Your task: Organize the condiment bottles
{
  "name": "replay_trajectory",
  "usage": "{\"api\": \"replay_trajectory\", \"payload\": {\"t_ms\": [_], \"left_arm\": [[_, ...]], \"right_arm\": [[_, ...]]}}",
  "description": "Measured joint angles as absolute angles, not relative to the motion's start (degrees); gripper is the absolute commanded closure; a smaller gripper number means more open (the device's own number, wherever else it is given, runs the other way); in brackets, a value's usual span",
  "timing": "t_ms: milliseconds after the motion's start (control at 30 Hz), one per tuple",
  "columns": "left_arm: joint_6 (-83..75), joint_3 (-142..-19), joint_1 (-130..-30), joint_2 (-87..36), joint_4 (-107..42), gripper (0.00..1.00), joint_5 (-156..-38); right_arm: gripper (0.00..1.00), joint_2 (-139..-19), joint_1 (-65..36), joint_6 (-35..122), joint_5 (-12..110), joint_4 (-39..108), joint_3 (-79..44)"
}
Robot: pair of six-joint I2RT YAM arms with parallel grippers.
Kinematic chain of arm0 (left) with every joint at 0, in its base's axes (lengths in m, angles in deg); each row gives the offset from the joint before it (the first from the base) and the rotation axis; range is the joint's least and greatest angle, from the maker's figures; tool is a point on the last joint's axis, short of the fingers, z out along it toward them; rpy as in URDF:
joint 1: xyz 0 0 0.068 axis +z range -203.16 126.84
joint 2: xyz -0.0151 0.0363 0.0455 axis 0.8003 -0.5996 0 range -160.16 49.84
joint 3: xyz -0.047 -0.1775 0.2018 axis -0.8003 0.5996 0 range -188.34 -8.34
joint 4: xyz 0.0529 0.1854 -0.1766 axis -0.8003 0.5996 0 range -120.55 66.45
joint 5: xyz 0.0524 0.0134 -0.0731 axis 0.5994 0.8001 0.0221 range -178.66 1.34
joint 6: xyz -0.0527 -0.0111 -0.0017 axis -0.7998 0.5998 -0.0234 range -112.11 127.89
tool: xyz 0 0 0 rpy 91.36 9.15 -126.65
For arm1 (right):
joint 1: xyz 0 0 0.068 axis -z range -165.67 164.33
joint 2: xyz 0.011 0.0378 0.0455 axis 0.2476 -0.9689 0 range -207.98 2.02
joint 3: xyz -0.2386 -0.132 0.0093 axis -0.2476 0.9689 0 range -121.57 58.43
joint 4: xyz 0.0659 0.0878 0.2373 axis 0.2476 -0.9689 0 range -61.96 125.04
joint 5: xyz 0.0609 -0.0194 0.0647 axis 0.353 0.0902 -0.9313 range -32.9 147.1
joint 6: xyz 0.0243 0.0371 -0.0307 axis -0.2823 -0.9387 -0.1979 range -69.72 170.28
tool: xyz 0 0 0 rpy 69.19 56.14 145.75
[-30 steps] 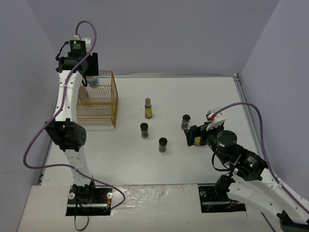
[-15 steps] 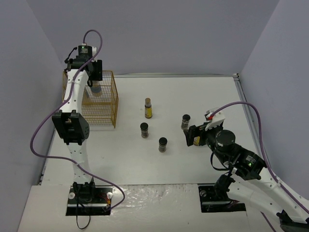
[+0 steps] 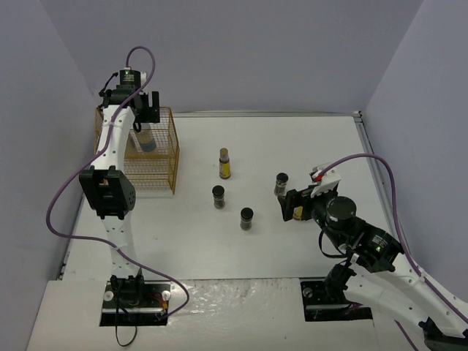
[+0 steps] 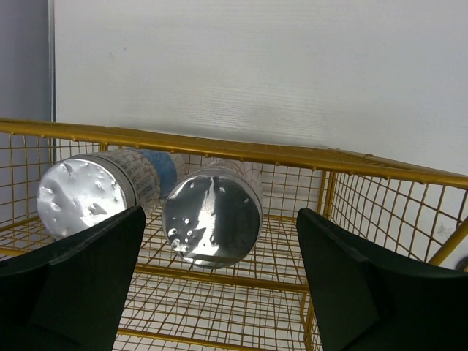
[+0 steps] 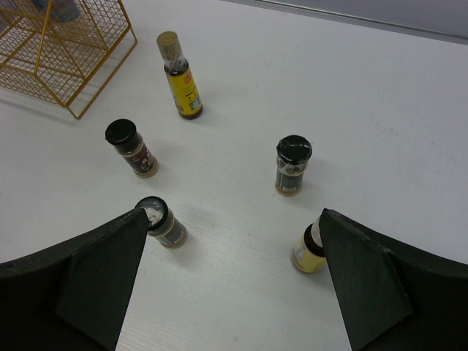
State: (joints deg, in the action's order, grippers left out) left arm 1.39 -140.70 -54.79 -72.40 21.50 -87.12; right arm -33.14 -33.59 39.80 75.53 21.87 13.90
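Observation:
Two pale jars with silver lids and blue labels stand side by side in the yellow wire basket (image 3: 174,157); in the left wrist view one is at the left (image 4: 80,196) and one in the middle (image 4: 212,218). My left gripper (image 4: 219,292) hangs open and empty just above them, over the basket (image 3: 144,110). A slim yellow brown-capped bottle (image 3: 224,164) and three short dark jars (image 3: 219,197) (image 3: 247,219) (image 3: 281,184) stand mid-table. My right gripper (image 5: 234,292) is open and empty, well above the table. A second yellow bottle (image 5: 311,248) appears right beside its right finger (image 5: 380,292) in the right wrist view.
The basket's yellow rim (image 4: 292,155) and wire walls are below the left gripper. The grey back wall stands behind the basket. The right wrist view shows the basket's corner (image 5: 73,110) at top left, the yellow bottle (image 5: 181,77) and dark jars (image 5: 131,148) (image 5: 164,221) (image 5: 292,164).

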Motion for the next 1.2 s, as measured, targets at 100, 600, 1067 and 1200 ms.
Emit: {"api": "replay_trajectory", "payload": {"t_ms": [100,600,1067,1200], "left_arm": [[1.20,-140.70,-54.79,-72.13,21.78,0.18,-87.15],[-2.23,-112.80,-73.48,-41.50,11.70,0.06,-96.40],[1.47,-107.05,-84.19,-61.12,5.10,0.09,-95.04],[1.82,-108.42,-84.19,-64.49,5.17,0.15,-94.81]], "right_arm": [[0.00,-33.14,-33.59,39.80,75.54,21.87,13.90],[0.00,-32.66,-33.59,39.80,75.56,21.90,13.90],[0.00,-31.70,-33.61,39.80,75.53,21.90,13.90],[0.00,-31.34,-33.61,39.80,75.53,21.92,13.90]]}}
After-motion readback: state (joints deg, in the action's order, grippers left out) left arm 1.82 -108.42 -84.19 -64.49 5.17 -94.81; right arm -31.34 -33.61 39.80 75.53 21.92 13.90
